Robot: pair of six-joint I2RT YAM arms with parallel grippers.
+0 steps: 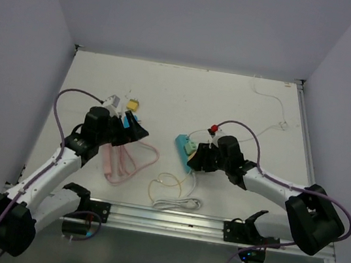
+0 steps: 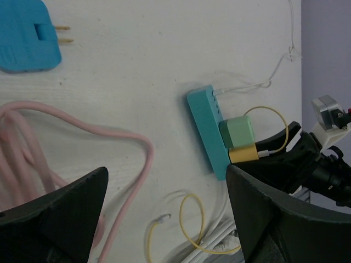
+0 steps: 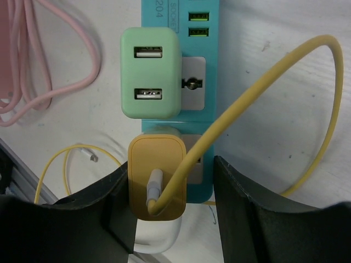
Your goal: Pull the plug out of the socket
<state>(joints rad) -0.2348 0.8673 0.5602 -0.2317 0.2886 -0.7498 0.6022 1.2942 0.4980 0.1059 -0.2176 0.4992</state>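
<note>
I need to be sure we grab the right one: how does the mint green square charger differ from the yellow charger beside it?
The mint green square charger shows two empty USB ports; the yellow charger has a yellow cable plugged in. The green one looks wider. The yellow one sits between the right gripper fingers; the green one lies outside them. Both are plugged into the teal power strip.
</note>
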